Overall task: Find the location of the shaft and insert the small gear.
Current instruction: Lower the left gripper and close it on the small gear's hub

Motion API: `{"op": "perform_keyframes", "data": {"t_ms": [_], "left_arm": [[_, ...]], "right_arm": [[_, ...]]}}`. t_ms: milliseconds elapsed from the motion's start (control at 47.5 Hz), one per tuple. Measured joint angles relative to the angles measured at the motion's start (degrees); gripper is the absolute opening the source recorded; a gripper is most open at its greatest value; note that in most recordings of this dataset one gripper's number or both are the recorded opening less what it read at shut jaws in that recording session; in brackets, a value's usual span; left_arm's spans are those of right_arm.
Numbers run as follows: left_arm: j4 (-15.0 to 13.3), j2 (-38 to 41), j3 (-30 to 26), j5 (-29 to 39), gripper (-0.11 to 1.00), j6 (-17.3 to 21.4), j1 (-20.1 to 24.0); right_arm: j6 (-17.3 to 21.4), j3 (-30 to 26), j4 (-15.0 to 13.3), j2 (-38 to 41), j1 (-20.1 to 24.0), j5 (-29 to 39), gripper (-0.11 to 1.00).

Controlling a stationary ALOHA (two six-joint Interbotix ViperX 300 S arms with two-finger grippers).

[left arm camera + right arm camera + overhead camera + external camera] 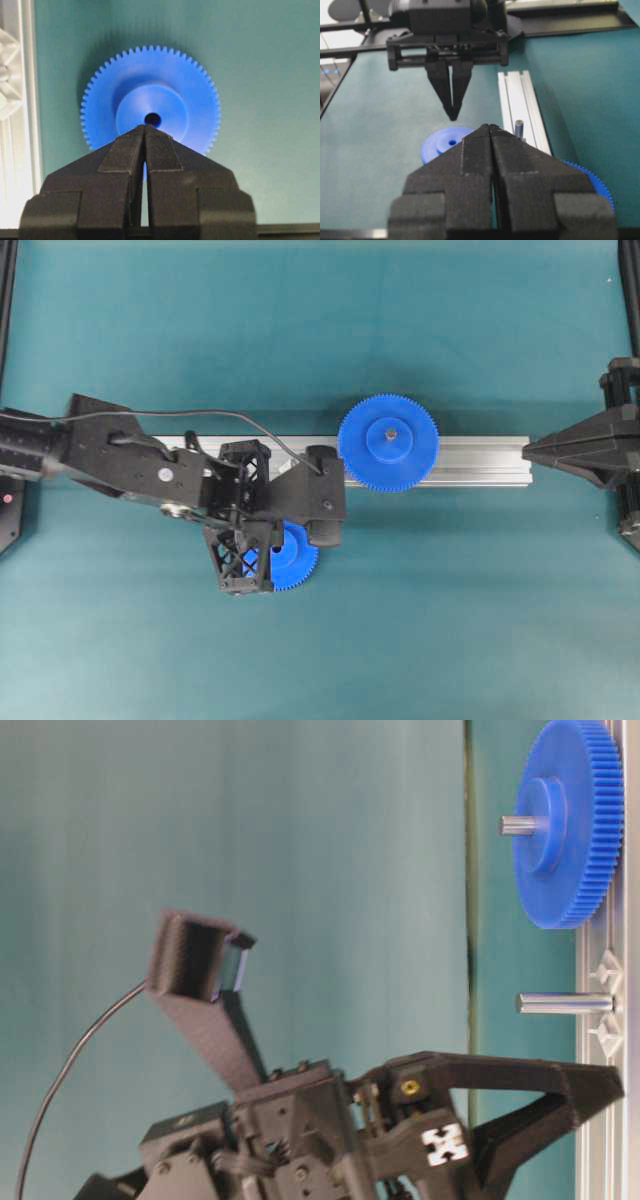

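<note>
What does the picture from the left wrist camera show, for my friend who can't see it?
A small blue gear with a raised round hub and a dark centre hole lies flat on a teal table. The left claw, black with its two fingers pressed shut and empty, points at it. A silver rail runs down the left edge.

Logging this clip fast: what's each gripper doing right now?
Left gripper: shut, holding nothing, poised above the small gear.
Right gripper: shut, holding nothing.

**Room round the shaft**

Shaft [565,1003] stands bare on rail [470,460], open from above. Large gear [388,442] crowds one side, left pincer [453,112] w/ tips together hangs nearby over small gear [150,117]. Desk [300,330] beyond rail open.
</note>
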Motion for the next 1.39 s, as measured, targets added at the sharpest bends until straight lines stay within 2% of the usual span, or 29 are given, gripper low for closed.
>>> {"op": "perform_keyframes", "data": {"t_ms": [169,569,1032,1390], "left_arm": [[0.0,1.8,-1.2,1.6,-0.02,0.4,-0.6],[0.0,3.2,-2.9,2.8,-0.02,4.7,-1.7],[0.0,3.2,-3.1,4.6,-0.02,4.8,-1.7],[0.0,3.2,-3.2,3.4,-0.01,4.9,-1.8]], "right_arm": [[0.1,0.0,0.0,0.0,-0.1,0.0,-0.03],[0.1,0.2,0.1,-0.1,-0.1,0.0,-0.03],[0.1,0.4,0.0,-0.1,-0.1,0.0,-0.03],[0.1,0.3,0.0,-0.1,-0.1,0.0,-0.03]]}}
